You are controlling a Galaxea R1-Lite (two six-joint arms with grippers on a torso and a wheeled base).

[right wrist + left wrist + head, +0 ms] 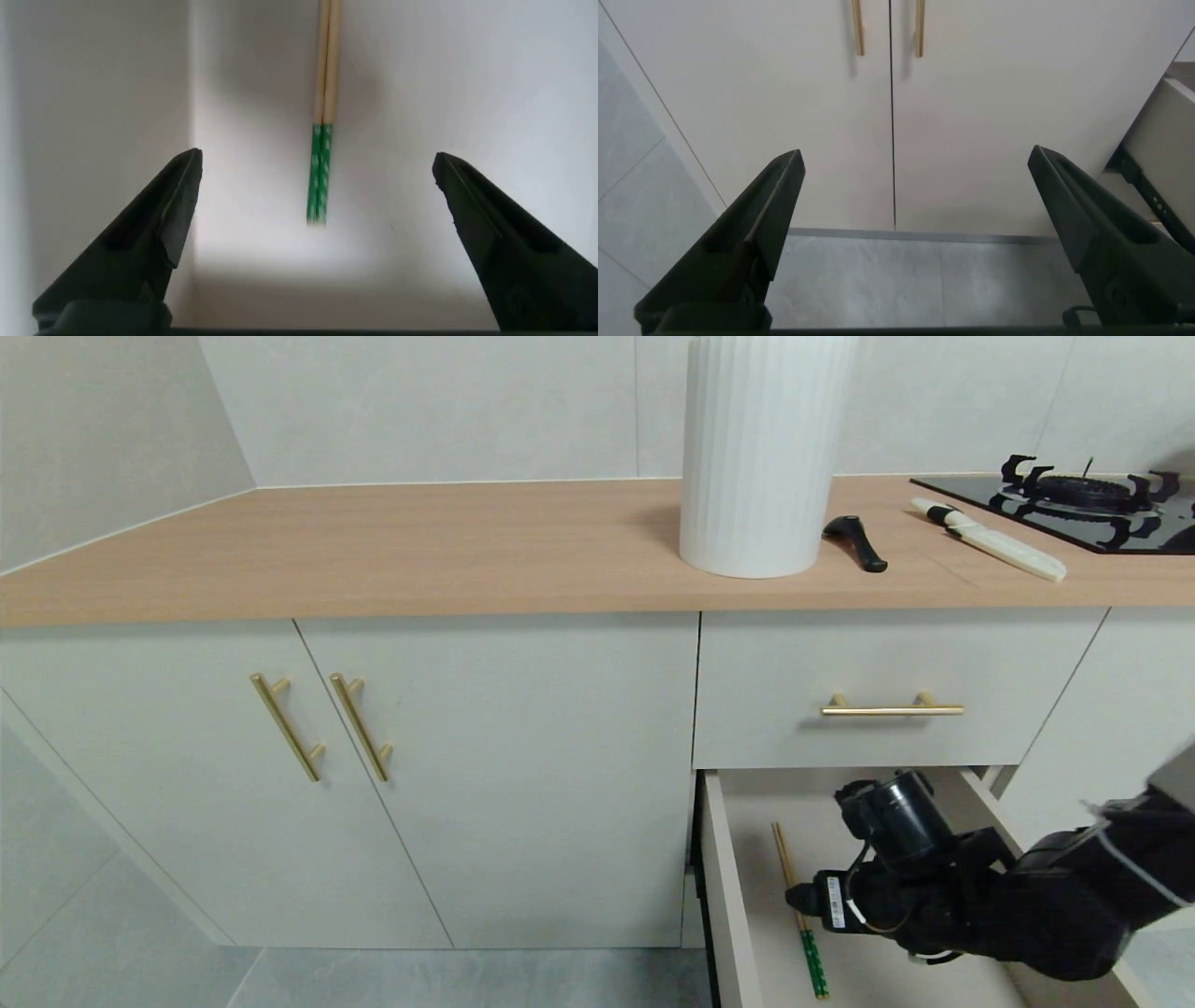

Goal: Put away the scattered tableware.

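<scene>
A pair of wooden chopsticks with green ends (800, 910) (321, 140) lies on the floor of the open lower drawer (728, 896), near its left wall. My right gripper (318, 224) hangs over the drawer, open, with nothing between its fingers; the arm (943, 896) sits just right of the chopsticks. On the countertop, a black-handled utensil (856, 541) and a white knife with a black band (990, 539) lie right of a tall white ribbed container (758, 453). My left gripper (915, 233) is open and low, facing the cabinet doors (893, 112).
A black gas hob (1083, 504) occupies the counter's far right. A closed drawer with a gold handle (892, 709) sits above the open one. Two gold door handles (317, 723) stand on the left cabinet. The counter's left half is bare wood.
</scene>
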